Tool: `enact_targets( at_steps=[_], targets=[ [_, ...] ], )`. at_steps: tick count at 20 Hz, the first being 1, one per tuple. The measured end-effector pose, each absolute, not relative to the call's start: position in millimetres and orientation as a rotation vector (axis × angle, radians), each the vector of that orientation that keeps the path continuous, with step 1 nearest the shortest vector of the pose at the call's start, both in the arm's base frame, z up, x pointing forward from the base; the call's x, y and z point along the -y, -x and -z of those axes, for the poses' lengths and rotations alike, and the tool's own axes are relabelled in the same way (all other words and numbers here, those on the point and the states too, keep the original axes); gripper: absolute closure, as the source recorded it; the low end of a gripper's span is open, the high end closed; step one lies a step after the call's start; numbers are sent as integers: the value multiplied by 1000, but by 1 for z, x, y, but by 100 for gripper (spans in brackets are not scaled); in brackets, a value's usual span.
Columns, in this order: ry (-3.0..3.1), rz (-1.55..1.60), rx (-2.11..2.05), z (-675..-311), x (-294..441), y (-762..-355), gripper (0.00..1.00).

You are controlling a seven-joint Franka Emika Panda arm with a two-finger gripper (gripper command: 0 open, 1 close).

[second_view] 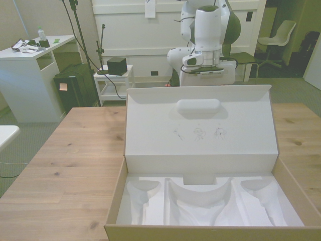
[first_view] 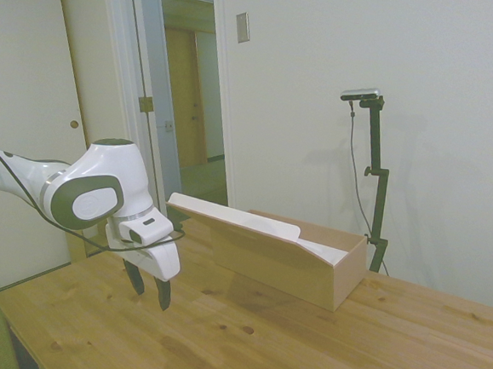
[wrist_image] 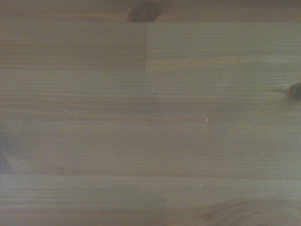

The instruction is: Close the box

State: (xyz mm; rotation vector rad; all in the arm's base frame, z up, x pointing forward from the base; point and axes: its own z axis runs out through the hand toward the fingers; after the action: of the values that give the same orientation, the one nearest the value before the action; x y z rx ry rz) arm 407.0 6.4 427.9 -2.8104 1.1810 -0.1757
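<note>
The box (second_view: 213,201) lay on the bench (first_view: 217,336), lid (second_view: 200,125) tilted back. Light, stiff card, likely best pushed behind the far edge. The pincer (first_view: 150,286) hung wide open, empty, behind it.

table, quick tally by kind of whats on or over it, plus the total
cardboard box, lid open: 1
gripper, over bare wood behind the lid: 1
total: 2
</note>
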Motion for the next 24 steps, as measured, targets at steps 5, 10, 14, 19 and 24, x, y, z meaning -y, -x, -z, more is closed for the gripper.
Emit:
enact_targets(
  at_steps=[5, 10, 14, 19, 24],
  targets=[
    [2795, 233, -1159, -444, -3, -413, 0],
    [2792, 367, -1038, -488, -47, -451, 0],
    [2778, 450, -997, -511, -56, -487, 0],
    [2763, 605, -947, -540, -54, -523, 0],
    [2744, 687, -934, -566, -46, -570, 0]
  ],
)
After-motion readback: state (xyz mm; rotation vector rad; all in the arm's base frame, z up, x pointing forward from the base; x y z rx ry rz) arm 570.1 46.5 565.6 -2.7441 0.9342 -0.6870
